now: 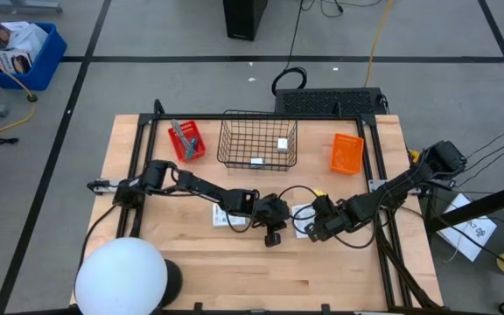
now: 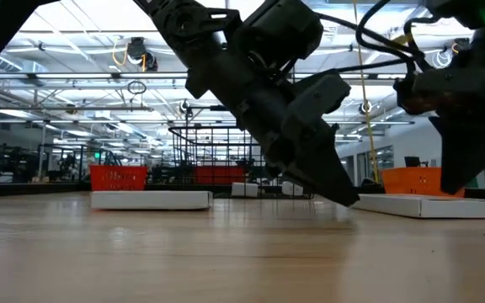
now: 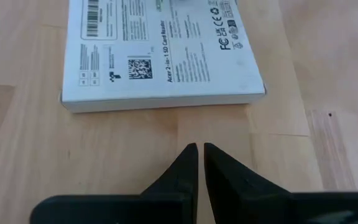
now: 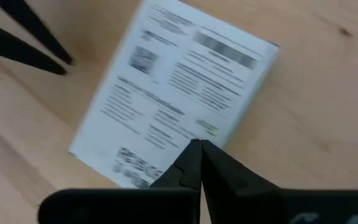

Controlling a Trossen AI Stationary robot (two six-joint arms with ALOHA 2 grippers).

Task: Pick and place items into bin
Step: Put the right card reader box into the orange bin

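Note:
A flat white printed packet point(image 1: 303, 213) lies flat on the wooden table between my two grippers. My left gripper point(image 3: 199, 148) is shut and slants down at the table just short of the packet's point(image 3: 160, 50) long edge, touching nothing I can see. My right gripper point(image 4: 197, 144) is shut and points steeply down over the same packet point(image 4: 173, 99). A second white packet point(image 1: 220, 215) lies flat under my left arm. The wire basket point(image 1: 258, 112) at the far middle holds two small white cubes point(image 1: 282, 143). My right gripper's shut fingertips come from above and stand over one edge of the packet point(image 4: 185, 134). I cannot tell whether they touch it. The packet lies flat on the table.
A small red bin point(image 1: 187, 140) with a grey tool stands left of the basket. An orange bin point(image 1: 348, 153) stands to its right. A white dome point(image 1: 121, 276) sits at the near left corner. In the right wrist view my left gripper's fingers point(image 4: 23, 37) show beside the packet.

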